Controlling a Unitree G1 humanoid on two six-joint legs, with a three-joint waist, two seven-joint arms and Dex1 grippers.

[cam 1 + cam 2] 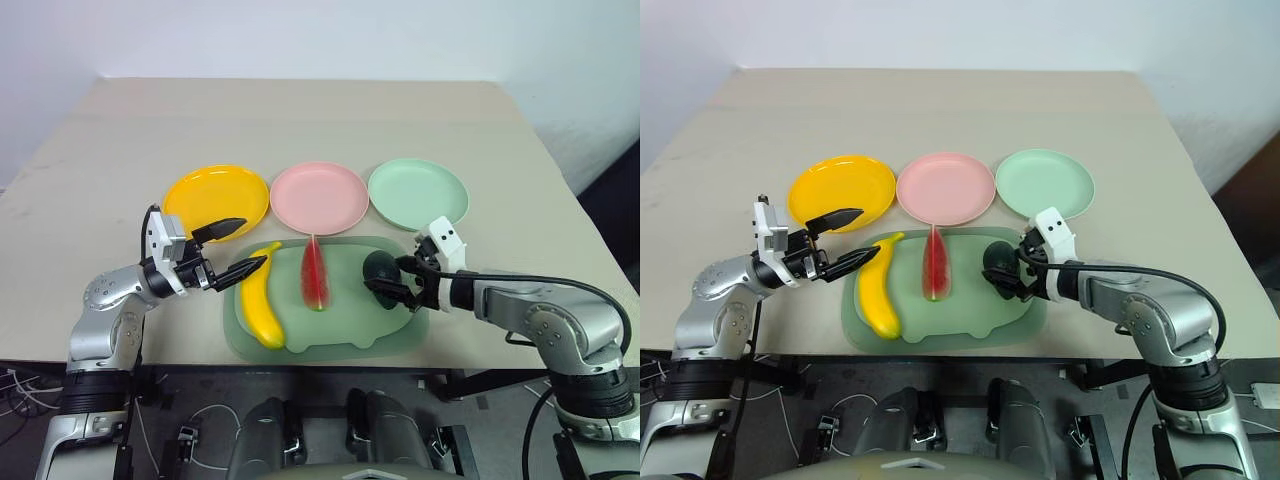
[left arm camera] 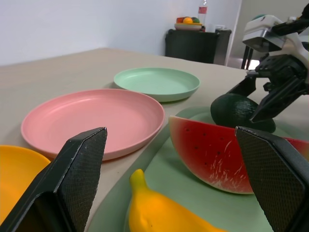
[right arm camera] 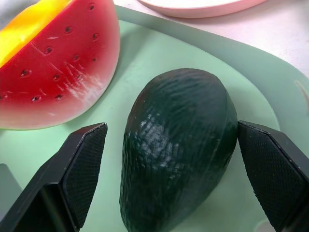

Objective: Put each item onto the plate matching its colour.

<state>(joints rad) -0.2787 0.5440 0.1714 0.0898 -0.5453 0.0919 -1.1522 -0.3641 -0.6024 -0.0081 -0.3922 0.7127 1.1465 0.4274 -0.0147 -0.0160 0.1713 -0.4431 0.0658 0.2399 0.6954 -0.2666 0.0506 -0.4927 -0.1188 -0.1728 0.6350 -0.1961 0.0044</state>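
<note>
The avocado (image 3: 176,150) on the mat (image 1: 340,335) is straddled by the spread, unclenched right gripper (image 1: 398,282); closing, then lifting toward the green plate (image 1: 418,192), is judged next.

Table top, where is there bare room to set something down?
All three plates, yellow, pink and mint, are bare, as is the table behind them. The green mat is crowded with fruit and both end effectors.

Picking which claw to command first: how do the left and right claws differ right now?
The left claw points at the banana tip with nothing between its fingers; the right claw straddles the avocado. Left sits near the yellow plate, right near the green plate. Both are open.
</note>
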